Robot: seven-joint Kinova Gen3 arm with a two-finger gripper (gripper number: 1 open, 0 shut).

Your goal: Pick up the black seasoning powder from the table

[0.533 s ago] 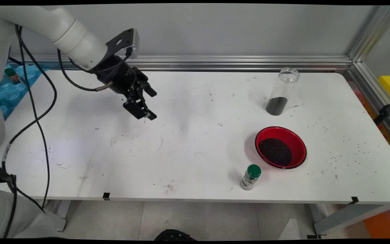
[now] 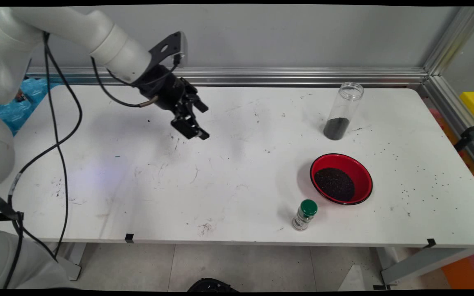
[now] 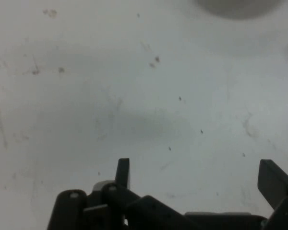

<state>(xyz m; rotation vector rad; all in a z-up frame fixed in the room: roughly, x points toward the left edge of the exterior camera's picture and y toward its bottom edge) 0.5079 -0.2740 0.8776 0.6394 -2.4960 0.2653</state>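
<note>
My black gripper (image 2: 204, 122) hangs open above the back left part of the white table (image 2: 228, 185), with nothing between its fingers. In the hand view the gripper (image 3: 197, 175) looks down at bare, scuffed tabletop (image 3: 134, 96), the two fingertips wide apart. Far to the right stand a tall clear jar (image 2: 342, 111) with dark grains at its bottom, a red bowl (image 2: 341, 179) holding dark grains, and a small green-capped bottle (image 2: 304, 214) near the front edge. None of them is near the gripper.
Black cables (image 2: 60, 135) hang from the arm over the table's left side. An aluminium rail (image 2: 286, 76) runs along the back edge and down the right side. Loose dark grains (image 2: 418, 181) are scattered on the right part of the table.
The gripper has moved to the right and slightly towards the back of the table, still open and holding nothing.
</note>
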